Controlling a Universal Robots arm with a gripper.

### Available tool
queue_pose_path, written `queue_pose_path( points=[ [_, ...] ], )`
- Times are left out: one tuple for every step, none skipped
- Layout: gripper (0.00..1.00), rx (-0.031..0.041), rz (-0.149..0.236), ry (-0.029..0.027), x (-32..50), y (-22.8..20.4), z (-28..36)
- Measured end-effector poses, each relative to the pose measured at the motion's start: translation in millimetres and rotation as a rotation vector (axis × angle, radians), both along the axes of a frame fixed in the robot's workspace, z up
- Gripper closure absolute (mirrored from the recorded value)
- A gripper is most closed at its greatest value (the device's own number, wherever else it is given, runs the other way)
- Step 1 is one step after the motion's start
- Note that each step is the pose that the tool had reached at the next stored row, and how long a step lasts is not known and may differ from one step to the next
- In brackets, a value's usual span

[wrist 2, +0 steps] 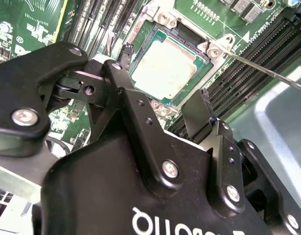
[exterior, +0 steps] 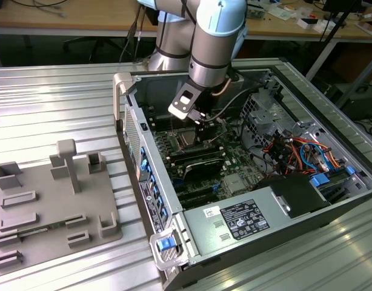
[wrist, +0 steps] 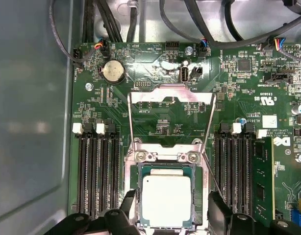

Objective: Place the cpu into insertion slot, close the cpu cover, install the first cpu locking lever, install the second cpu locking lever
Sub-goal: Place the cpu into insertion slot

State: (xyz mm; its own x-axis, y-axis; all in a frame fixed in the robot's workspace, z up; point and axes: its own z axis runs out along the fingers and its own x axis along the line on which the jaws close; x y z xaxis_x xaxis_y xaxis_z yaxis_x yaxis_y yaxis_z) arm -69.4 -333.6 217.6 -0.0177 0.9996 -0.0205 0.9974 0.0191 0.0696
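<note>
The cpu (wrist: 166, 200) lies flat in the insertion slot (wrist: 135, 196), silvery face up; it is also seen in the second wrist view (wrist 2: 166, 68). Behind the slot, the cpu cover (wrist: 171, 94) stands raised on its hinge. A thin locking lever (wrist 2: 268, 72) sticks out free from the slot's corner. My gripper (wrist: 171, 215) hangs just above the cpu, open, one black finger (wrist 2: 122, 73) on each side of the chip and nothing between them. In the exterior view the gripper (exterior: 201, 124) reaches down into the case over the slot (exterior: 189, 139).
Long black memory slots (wrist: 94, 171) flank the socket on both sides. Cable bundles (wrist: 199, 29) run along the board's far edge. The case's metal walls (exterior: 156, 182) enclose the board. A grey fixture plate (exterior: 53, 206) lies on the table at the exterior view's left.
</note>
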Motion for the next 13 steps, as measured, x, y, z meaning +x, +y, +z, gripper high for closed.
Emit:
queue_pose_path(
  points=[
    [0.31, -0.0002, 0.0, 0.0002, 0.3, 0.1, 1.0],
    [0.33, -0.0001, 0.0, 0.0002, 1.1, 0.2, 2.0],
    [0.33, 0.0, 0.0, 0.0005, 1.6, 0.3, 2.4],
    [0.46, 0.0001, 0.0, 0.0012, 2.8, 0.3, 2.9],
    [0.52, 0.0001, 0.0, 0.0016, 3.7, 0.4, 3.3],
    [0.58, 0.0001, 0.0, 0.0021, 4.9, 0.4, 4.0],
    [0.64, -0.0002, 0.0, 0.003, 6.1, 0.4, 5.3],
    [0.64, -0.0002, 0.0, 0.0032, 6.5, 0.5, 5.9],
    [0.7, -0.0004, 0.0, 0.0035, 6.7, 0.5, 6.6],
    [0.76, -0.0003, 0.0, 0.0034, 6.7, 0.5, 7.0],
    [0.82, -0.0003, 0.0, 0.0033, 6.6, 0.5, 7.0],
    [0.88, -0.0003, 0.0, 0.0033, 6.5, 0.5, 7.0],
    [0.88, -0.0005, 0.0, 0.0034, 6.3, 0.5, 7.0]
  ],
)
